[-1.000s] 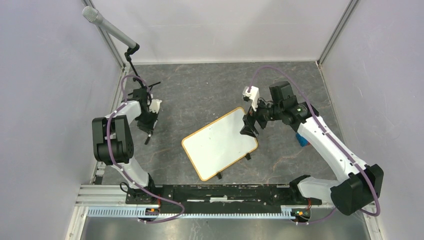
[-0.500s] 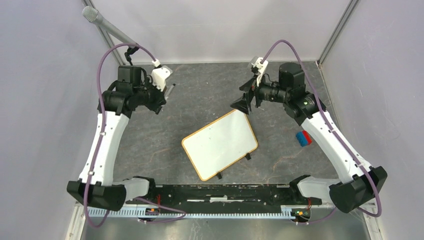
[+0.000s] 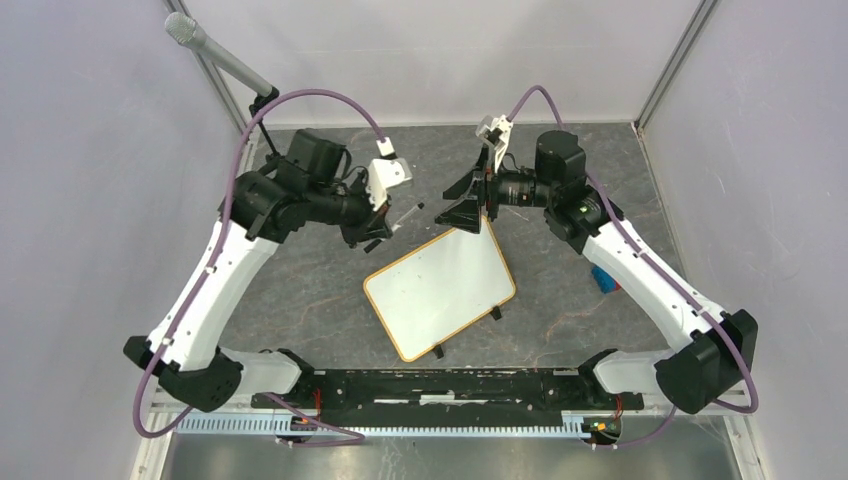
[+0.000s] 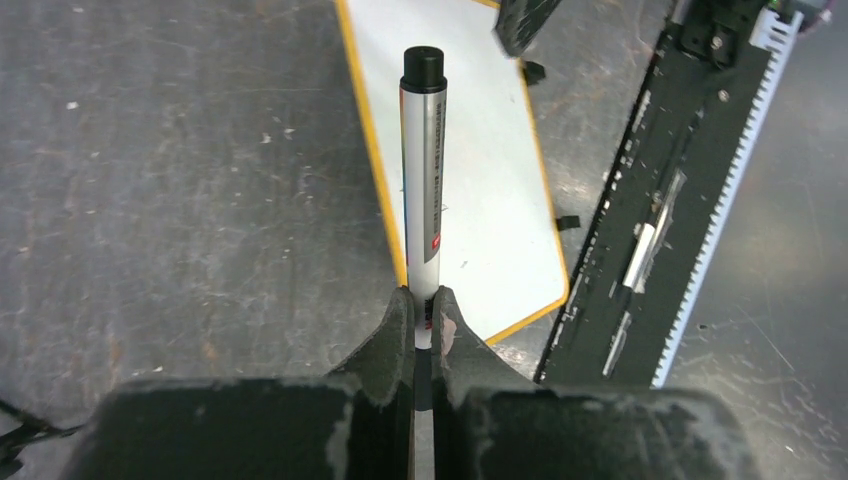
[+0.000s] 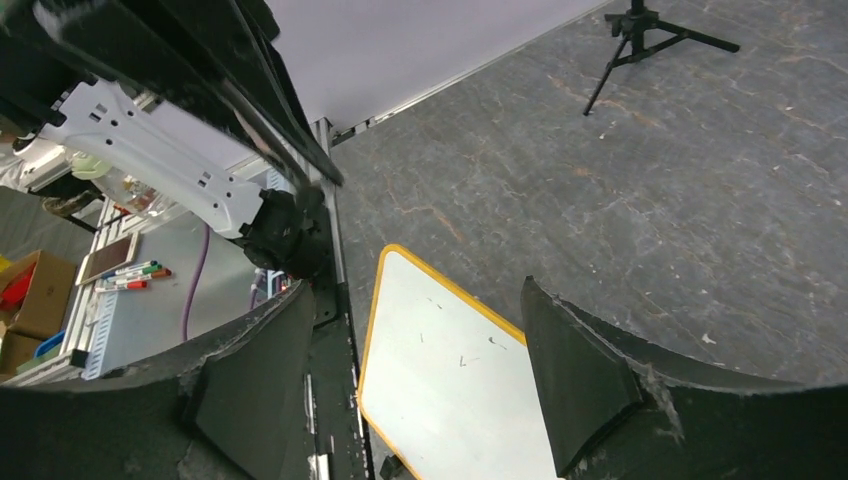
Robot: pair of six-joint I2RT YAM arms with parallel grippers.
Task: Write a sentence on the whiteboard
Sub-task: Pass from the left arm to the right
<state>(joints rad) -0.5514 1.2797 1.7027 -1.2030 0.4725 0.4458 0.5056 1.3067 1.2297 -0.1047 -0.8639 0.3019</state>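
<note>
The whiteboard [image 3: 440, 285] lies tilted on the grey table, with a tan frame and two black clip feet at its near edge. Its face is bare except for a few faint specks; no sentence shows. It also appears in the left wrist view [image 4: 475, 150] and the right wrist view [image 5: 450, 390]. My left gripper [image 3: 385, 228] is shut on a silver marker [image 4: 423, 170] with a black cap, held above the board's far left edge. My right gripper [image 3: 468, 210] hangs open and empty above the board's far corner, its jaws wide apart [image 5: 410, 300].
A blue and red eraser [image 3: 603, 278] lies right of the board, partly under the right arm. A microphone on a stand [image 3: 215, 55] rises at the far left. A black rail [image 3: 440, 385] runs along the near edge. Walls close in three sides.
My left arm lifted from the table's left side and swung right to the board with the marker. My right gripper rose off the board's right corner and moved back and left.
</note>
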